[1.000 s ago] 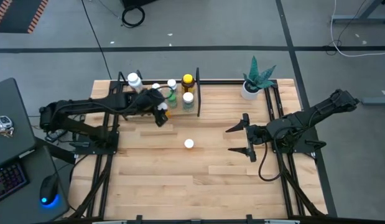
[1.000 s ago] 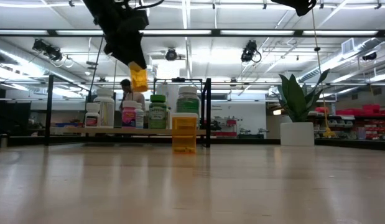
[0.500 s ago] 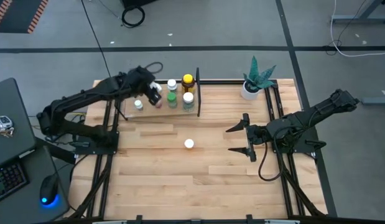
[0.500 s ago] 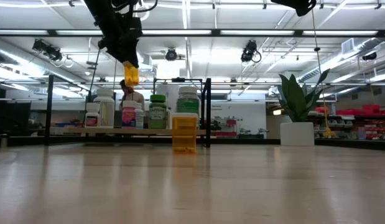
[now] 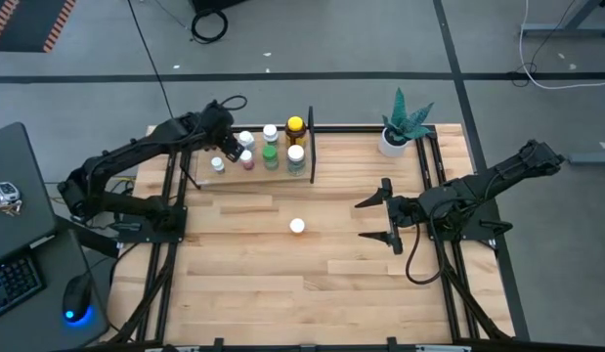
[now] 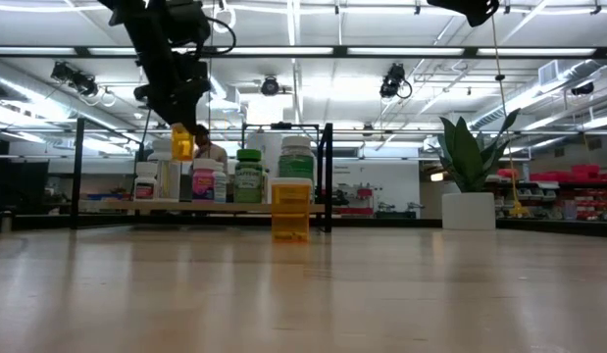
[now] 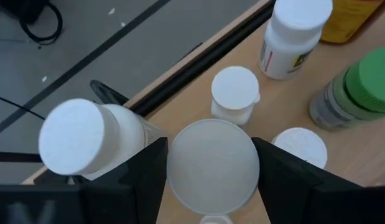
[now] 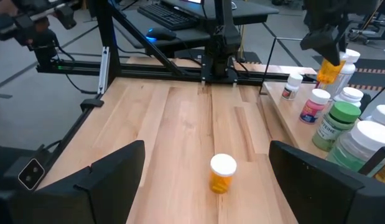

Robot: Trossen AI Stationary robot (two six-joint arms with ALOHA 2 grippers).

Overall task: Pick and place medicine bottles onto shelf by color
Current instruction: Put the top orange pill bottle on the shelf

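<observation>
My left gripper (image 5: 230, 149) is over the left part of the shelf (image 5: 234, 175), shut on an orange bottle with a white cap (image 6: 181, 143), above the board (image 6: 107, 206). Several bottles stand on the shelf: white ones (image 5: 271, 132), a green one (image 5: 270, 154), a pink-labelled one (image 5: 247, 160) and an amber one with a yellow cap (image 5: 294, 125). Another orange bottle (image 5: 297, 227) stands upright on the table. My right gripper (image 5: 367, 217) hangs open to the right of it, touching nothing. My left gripper pinches the orange bottle at its white-capped top (image 7: 212, 163) between its two fingers (image 7: 148, 171), one on each side. The fingers come from above, pointing down. The bottle hangs upright below them (image 6: 181, 147), clear of the shelf board and close among the standing bottles.
A white pot with a green plant (image 5: 395, 137) stands at the table's far right. Black rods (image 5: 311, 147) frame the shelf's right end. A large white bottle (image 7: 86, 137) and a small one (image 7: 236, 93) stand close to the held bottle. A laptop (image 5: 14, 215) sits left of the table.
My left gripper has carried the orange bottle from in front of the shelf toward the table's far edge and left, over the shelf, then down among the bottles. The bottle has come nearer upright in the hold.
</observation>
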